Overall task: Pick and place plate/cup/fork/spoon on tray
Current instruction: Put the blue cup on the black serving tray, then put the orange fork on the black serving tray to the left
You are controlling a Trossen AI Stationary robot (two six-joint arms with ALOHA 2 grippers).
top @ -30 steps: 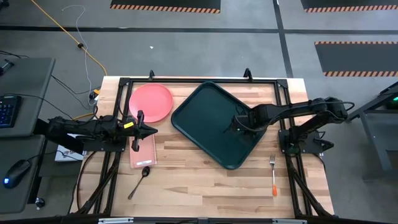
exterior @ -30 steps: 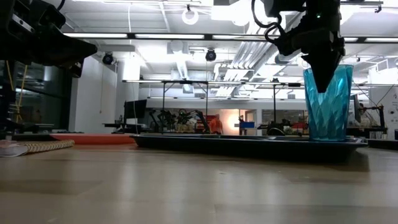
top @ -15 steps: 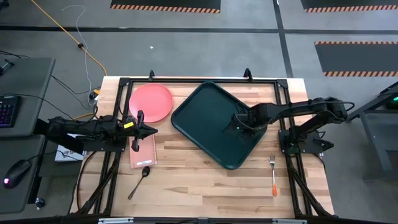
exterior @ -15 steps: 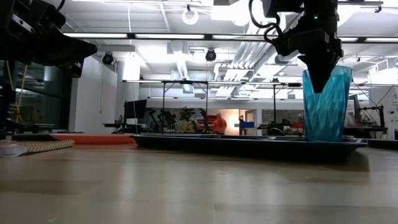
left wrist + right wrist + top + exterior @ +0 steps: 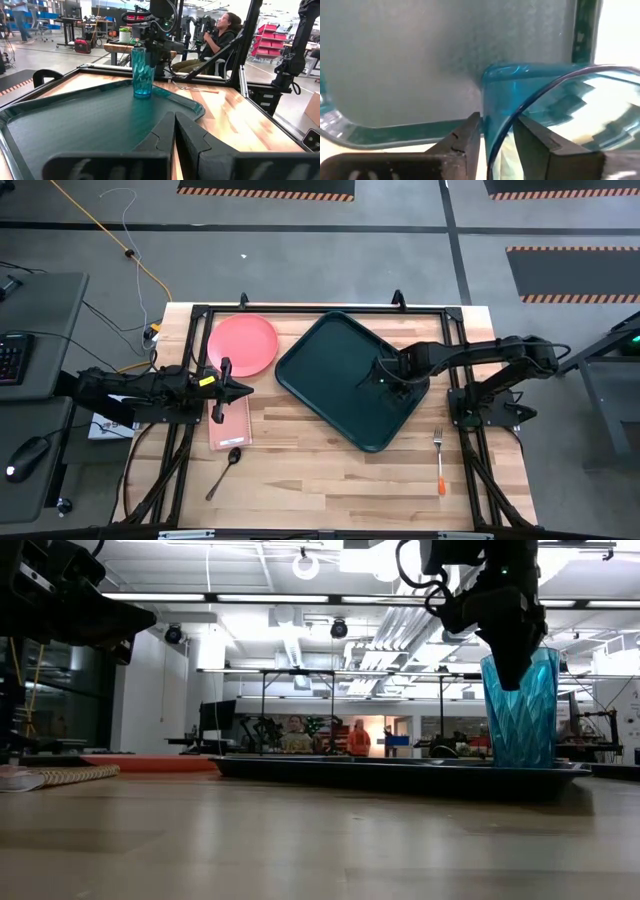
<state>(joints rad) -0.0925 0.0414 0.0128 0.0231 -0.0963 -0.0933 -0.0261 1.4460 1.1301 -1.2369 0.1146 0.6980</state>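
The teal cup (image 5: 520, 710) stands upright on the dark green tray (image 5: 325, 370), at its right part; it also shows in the left wrist view (image 5: 142, 72). My right gripper (image 5: 385, 380) is opening at the cup's rim. The pink plate (image 5: 243, 345) lies flat on the table left of the tray. The dark spoon (image 5: 225, 470) lies near the front left. The orange-handled fork (image 5: 439, 462) lies right of the tray's near corner. My left gripper (image 5: 238, 390) is shut and empty, between the plate and a pink slab (image 5: 230, 425). My right gripper's fingers stand apart around the cup's wall at the rim (image 5: 492, 127), one finger (image 5: 535, 142) inside the cup and one (image 5: 465, 142) outside. The fingers come from above, pointing down into the cup's mouth (image 5: 515, 665). The cup is upright, its base down at the tray.
A black frame (image 5: 300, 310) runs around the table top. The tray's raised rim (image 5: 400, 772) lies around the cup. People stand in the room behind the table in the low view (image 5: 355, 738), and one sits beyond the table's right side (image 5: 225, 30).
The cup, upright a second ago, still stands upright on the tray. My right gripper, on its rim throughout, has shifted slightly toward the table's left edge.
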